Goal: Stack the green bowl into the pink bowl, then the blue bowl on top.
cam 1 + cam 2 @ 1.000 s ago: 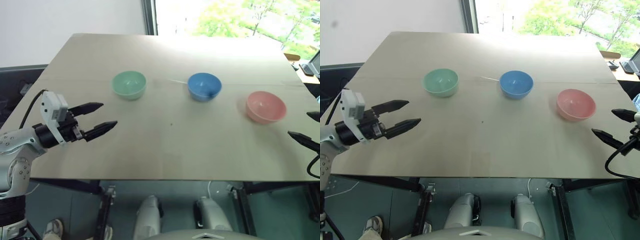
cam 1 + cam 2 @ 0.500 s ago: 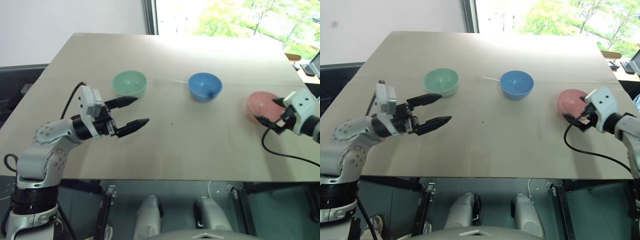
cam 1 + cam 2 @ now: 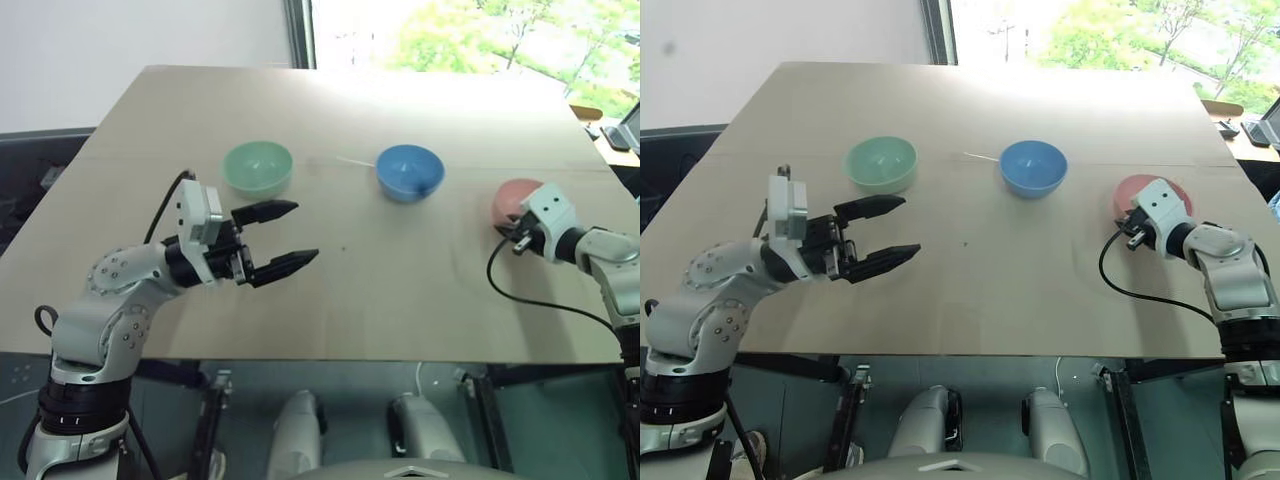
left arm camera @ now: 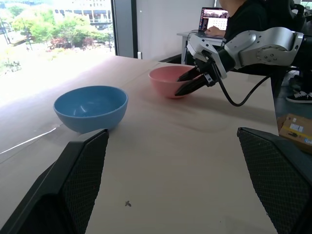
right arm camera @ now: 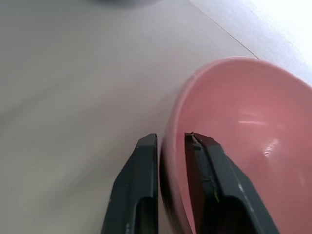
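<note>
— Pink bowl: where is it, and what has it?

— At the right end of the tan counter. The right hand is pinching its near rim, one finger inside the wall and one outside.

— And the other two?

— Blue bowl sits mid-counter, green bowl to its left, all three apart in a row.

— The left hand?

— Fingers spread wide, holding nothing, above the counter just in front of the green bowl.
</note>
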